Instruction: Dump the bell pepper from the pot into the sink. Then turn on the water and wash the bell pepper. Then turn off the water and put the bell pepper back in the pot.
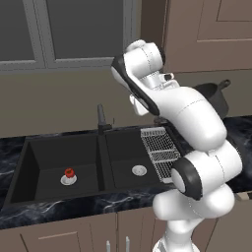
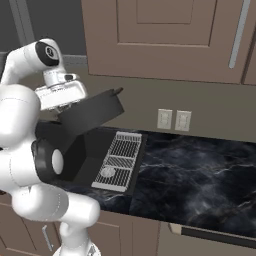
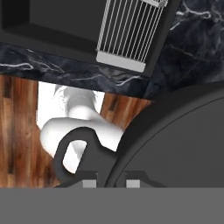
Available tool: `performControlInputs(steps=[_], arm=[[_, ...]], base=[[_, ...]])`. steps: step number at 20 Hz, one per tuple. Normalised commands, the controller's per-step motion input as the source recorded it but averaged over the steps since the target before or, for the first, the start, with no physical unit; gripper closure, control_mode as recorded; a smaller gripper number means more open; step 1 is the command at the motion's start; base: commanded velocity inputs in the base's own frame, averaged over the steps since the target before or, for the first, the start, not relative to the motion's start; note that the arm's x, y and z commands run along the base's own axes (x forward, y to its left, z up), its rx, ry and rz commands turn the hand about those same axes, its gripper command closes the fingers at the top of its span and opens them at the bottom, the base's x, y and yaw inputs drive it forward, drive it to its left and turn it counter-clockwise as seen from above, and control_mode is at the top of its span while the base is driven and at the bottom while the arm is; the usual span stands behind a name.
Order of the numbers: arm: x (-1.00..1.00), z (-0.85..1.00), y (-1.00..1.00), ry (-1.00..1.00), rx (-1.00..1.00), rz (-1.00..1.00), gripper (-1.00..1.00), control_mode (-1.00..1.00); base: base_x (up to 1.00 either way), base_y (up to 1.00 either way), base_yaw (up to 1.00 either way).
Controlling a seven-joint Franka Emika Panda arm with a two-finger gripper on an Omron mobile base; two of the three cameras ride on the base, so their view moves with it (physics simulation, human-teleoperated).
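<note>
The bell pepper (image 1: 69, 172) sat in the left basin of the sink (image 1: 59, 147), right on the round drain, so the dumping looked done. The pot (image 2: 92, 114) hung in the air over the right basin, tipped only moderately, its far handle poking up toward the wall. The fingers (image 3: 111, 178) were clenched on the pot's rim just beside the looped near handle (image 3: 74, 151), and from the hand's own view the wide dark pot wall spread out to the right. A silver wire rack (image 1: 160, 150) lay along the right edge of the sink, next to the dark marble counter (image 2: 200, 170), and the faucet (image 1: 101, 119) stood behind the divider. I judged the pot stiff and fairly heavy for a rim pinch, likely to swing if tilted fast. The pepper looked small, round, smooth and soon wet, apt to roll; pinching it across its middle seemed safest.
</note>
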Motion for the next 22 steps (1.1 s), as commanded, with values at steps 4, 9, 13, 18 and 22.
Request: performControlInputs(steps=[4,9,13,18,22], arm=[[-0.19,-0.09,-0.58,0.0,0.02,0.0,1.0,-1.0],[-0.24,-0.14,-0.56,0.0,0.07,0.0,1.0,-1.0],[-0.1,-0.18,-0.52,0.0,0.11,0.0,1.0,-1.0],[0.0,-0.27,-0.49,0.0,0.13,0.0,1.0,-1.0],[0.0,-0.31,-0.5,0.0,0.1,0.01,1.0,-1.0]], base=[[0.0,0.0,0.0],[0.0,0.0,0.0],[0.0,0.0,0.0],[0.0,0.0,0.0],[0.0,0.0,0.0]])
